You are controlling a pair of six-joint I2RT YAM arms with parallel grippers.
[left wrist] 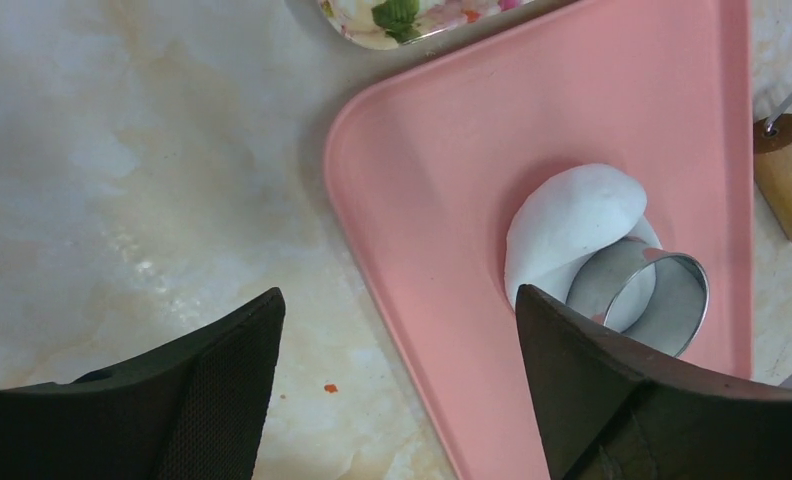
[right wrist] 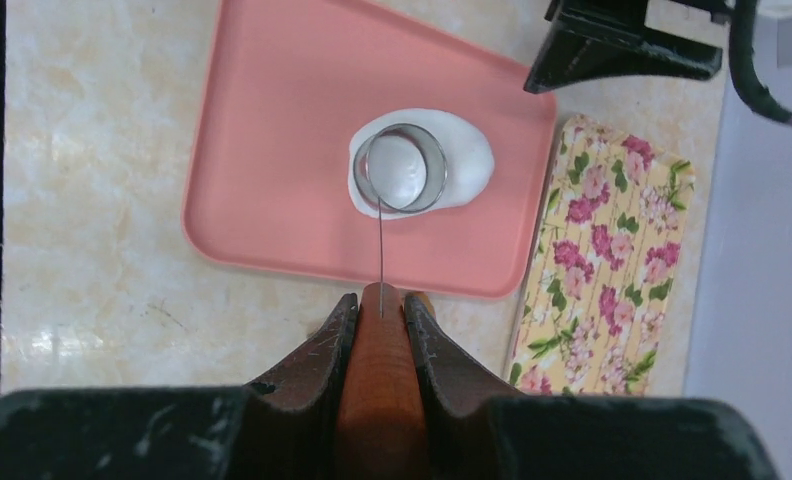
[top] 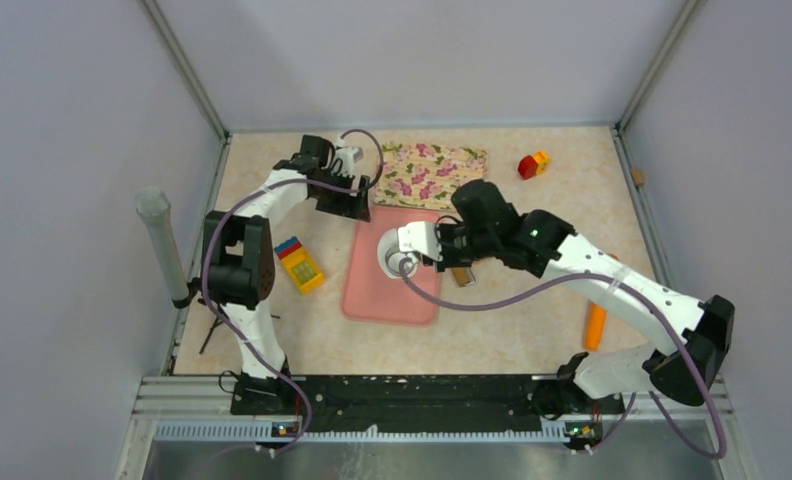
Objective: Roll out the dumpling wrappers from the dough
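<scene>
1. The right gripper [right wrist: 380, 300] is closed tight on a wooden handle [right wrist: 380, 385]. Its two fingers press the handle from either side.
2. A thin blade, seen edge-on, runs from the tip of that handle towards a separate metal ring [right wrist: 400, 168].
3. The metal ring sits on one end of the dough [right wrist: 464, 160], a flattened white sheet. A round patch of dough shows inside the ring, but I cannot tell whether it is cut free.
4. The dough lies on the pink mat [right wrist: 272, 150], towards the mat's far end and near the floral cloth [right wrist: 612, 250] beside it.
5. The left gripper [left wrist: 400, 300] is spread wide with nothing between its fingers. It hangs over the mat's far left corner and the bare surface [left wrist: 122, 180], touching neither the dough nor the ring.
</scene>
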